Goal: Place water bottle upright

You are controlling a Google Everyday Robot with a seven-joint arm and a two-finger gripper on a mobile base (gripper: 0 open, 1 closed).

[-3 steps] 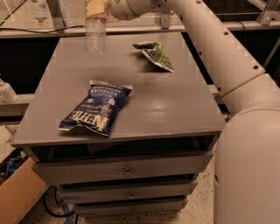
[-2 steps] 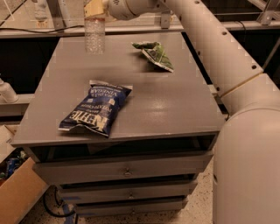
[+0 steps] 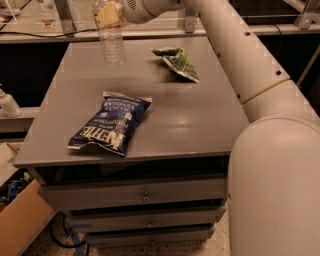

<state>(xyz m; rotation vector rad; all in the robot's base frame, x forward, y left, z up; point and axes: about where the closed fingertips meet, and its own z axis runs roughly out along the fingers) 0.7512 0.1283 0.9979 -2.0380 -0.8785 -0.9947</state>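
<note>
The water bottle (image 3: 112, 45) is a clear ribbed plastic bottle. It hangs with its top tilted to the left at the table's back left, with its base at or just above the grey tabletop (image 3: 200, 120). My gripper (image 3: 108, 13) is at the top of the view, reaching in from the right. Its yellowish fingers (image 3: 106, 16) are closed around the bottle's upper part, which hides the cap. The white arm (image 3: 235, 55) crosses the right side of the view.
A blue Kettle chip bag (image 3: 110, 125) lies flat at the front left of the table. A green snack bag (image 3: 177, 62) lies at the back right. An opaque white bottle (image 3: 7, 103) stands on a ledge at the left. A cardboard box (image 3: 20, 220) sits on the floor at the lower left.
The gripper and the bottle have moved down very slightly. The bags have not moved.
</note>
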